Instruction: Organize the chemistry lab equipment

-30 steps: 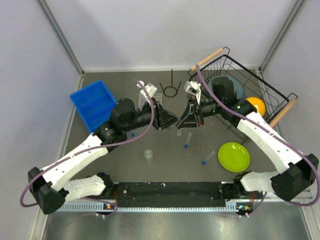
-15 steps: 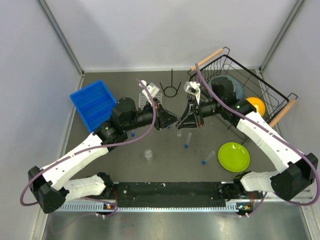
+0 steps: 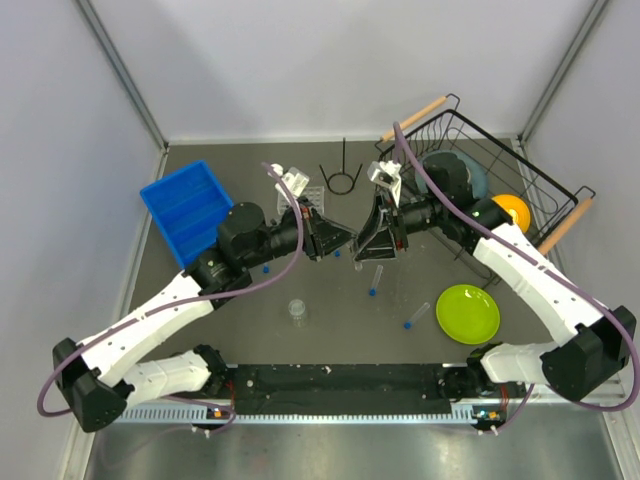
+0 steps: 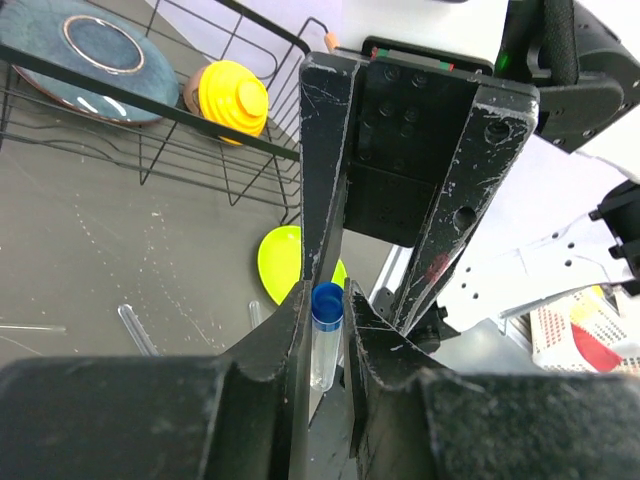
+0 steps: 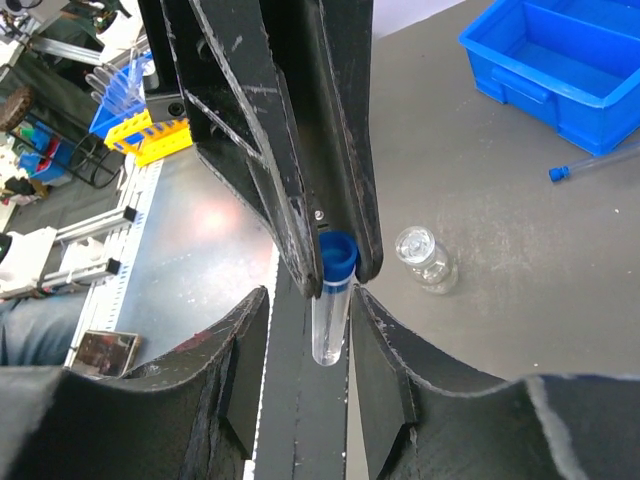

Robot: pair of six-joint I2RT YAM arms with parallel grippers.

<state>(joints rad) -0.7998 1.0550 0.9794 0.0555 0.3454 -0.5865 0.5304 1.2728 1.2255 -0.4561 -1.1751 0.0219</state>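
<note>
Cup (image 3: 297,310), loose tubes (image 3: 375,279) lie nearest, untouched. Above them, left gripper (image 4: 327,300) pinches held tube (image 5: 330,325) at blue cap (image 5: 337,252). Right gripper (image 5: 310,295) jaws parted either side, gripping nothing. Advice: back right arm straight off, then carry tube upright to rack (image 3: 314,192) beyond.

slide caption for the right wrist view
A blue-capped tube pinched at its cap by the left hand, between the open fingers of the right hand.

Top view: clear square grid rack (image 3: 314,190) mostly hidden behind left arm (image 3: 250,235). Grey plate (image 3: 479,177) partly covered by right arm (image 3: 450,208). Blue-capped tube (image 4: 322,350) too small to discern from above.
</note>
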